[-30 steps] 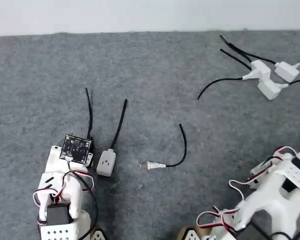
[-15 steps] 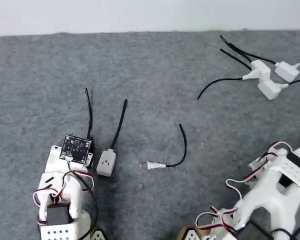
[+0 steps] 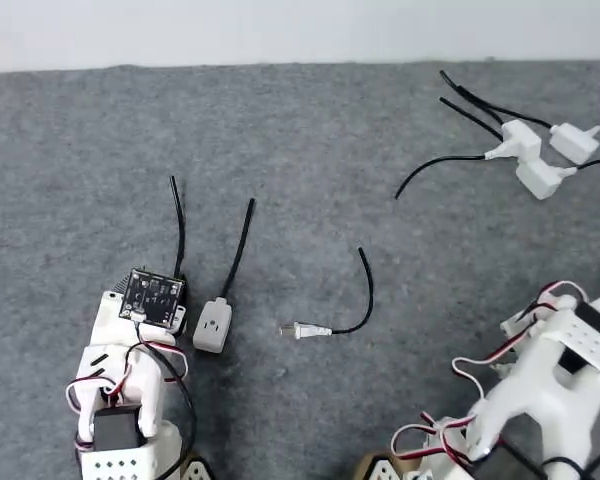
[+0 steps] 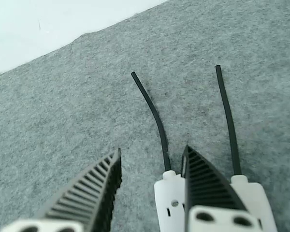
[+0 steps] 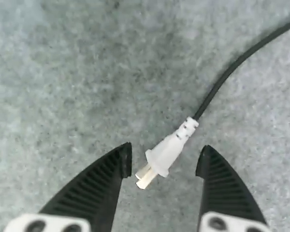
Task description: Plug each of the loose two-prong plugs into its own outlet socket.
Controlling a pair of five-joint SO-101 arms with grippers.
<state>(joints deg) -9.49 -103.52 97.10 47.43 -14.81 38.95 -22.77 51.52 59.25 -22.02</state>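
Observation:
My left gripper (image 4: pixel 152 151) is open low over the grey mat, its fingers straddling a white outlet socket (image 4: pixel 169 203) with a black cord. A second white socket (image 4: pixel 249 198) lies just outside one finger; from above it shows beside the left arm (image 3: pixel 130 360) as a socket (image 3: pixel 212 325). A loose two-prong plug (image 3: pixel 305 330) with a curved black cord lies mid-mat. My right gripper (image 5: pixel 167 146) is open, with a white two-prong plug (image 5: pixel 164 154) lying on the mat between its fingers. The right arm (image 3: pixel 555 375) stands at the near right.
A cluster of white sockets and plugs (image 3: pixel 540 150) with black cords lies at the far right corner. The grey mat (image 3: pixel 310 150) ends at a pale wall along the back. The back middle and far left of the mat are bare.
The right arm has shifted slightly at the near right. The left arm, the sockets and the mid-mat plug have stayed put.

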